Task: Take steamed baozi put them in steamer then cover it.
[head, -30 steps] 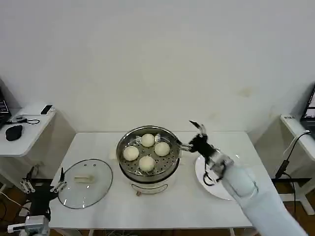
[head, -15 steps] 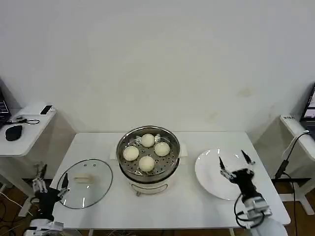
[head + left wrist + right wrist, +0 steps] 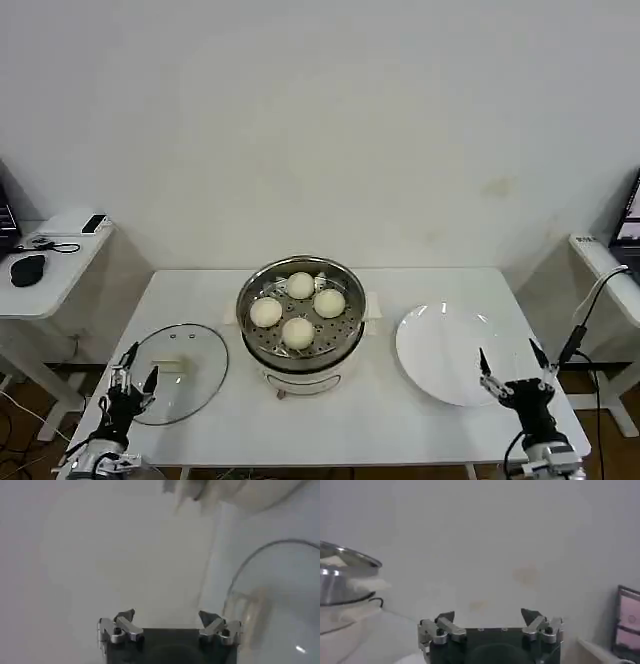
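White table (image 3: 400, 420) against a bare wall carries my work. My left gripper (image 3: 132, 381) hangs at the table's front left corner, jaws apart and empty, just by the near rim of the lid (image 3: 175, 370), which lies flat there, handle up, ready to lift. My right gripper (image 3: 512, 372) waits at the front right corner, jaws apart too, holding nothing. One emptied plate (image 3: 445, 352) sits on the right side. At centre stands one steamer (image 3: 300, 318), four baozi (image 3: 299, 331) on its tray. I judge covering is what remains.
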You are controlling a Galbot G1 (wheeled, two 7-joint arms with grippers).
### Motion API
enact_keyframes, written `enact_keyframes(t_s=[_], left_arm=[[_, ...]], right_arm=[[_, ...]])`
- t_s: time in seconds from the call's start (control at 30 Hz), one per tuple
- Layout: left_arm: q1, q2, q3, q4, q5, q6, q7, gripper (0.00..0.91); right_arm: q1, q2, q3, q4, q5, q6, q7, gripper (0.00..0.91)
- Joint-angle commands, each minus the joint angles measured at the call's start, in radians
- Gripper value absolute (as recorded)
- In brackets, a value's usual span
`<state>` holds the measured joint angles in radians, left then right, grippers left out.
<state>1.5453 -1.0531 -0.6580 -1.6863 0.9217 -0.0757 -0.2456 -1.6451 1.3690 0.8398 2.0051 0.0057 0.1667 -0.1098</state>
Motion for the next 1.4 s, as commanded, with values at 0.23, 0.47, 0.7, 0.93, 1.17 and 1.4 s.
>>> enact_keyframes(t_s=[0.23, 0.47, 0.7, 0.93, 1.17, 1.4], left_arm=[[-0.061, 0.029, 0.061, 0.098, 0.148, 0.004, 0.034, 0.907], [-0.14, 0.039, 0.086, 0.147, 0.158, 0.004, 0.037, 0.907], [-0.197, 0.042, 0.112, 0.189, 0.162, 0.007, 0.041, 0.907], [-0.26, 0.044, 0.14, 0.248, 0.172, 0.007, 0.038, 0.907], [-0.309, 0.048, 0.162, 0.294, 0.172, 0.007, 0.039, 0.907], [-0.334, 0.041, 0.173, 0.317, 0.185, 0.001, 0.037, 0.242]], right_arm=[[-0.05, 0.035, 0.047, 0.001, 0.0, 0.021, 0.001, 0.907], [-0.059, 0.051, 0.034, 0.005, -0.001, 0.015, 0.001, 0.907], [-0.065, 0.063, 0.029, 0.002, -0.007, 0.017, 0.0, 0.907], [-0.07, 0.079, 0.029, -0.004, -0.021, 0.022, 0.0, 0.907], [-0.072, 0.088, 0.027, -0.008, -0.03, 0.025, -0.001, 0.907], [-0.069, 0.095, 0.026, -0.011, -0.032, 0.024, 0.004, 0.907]])
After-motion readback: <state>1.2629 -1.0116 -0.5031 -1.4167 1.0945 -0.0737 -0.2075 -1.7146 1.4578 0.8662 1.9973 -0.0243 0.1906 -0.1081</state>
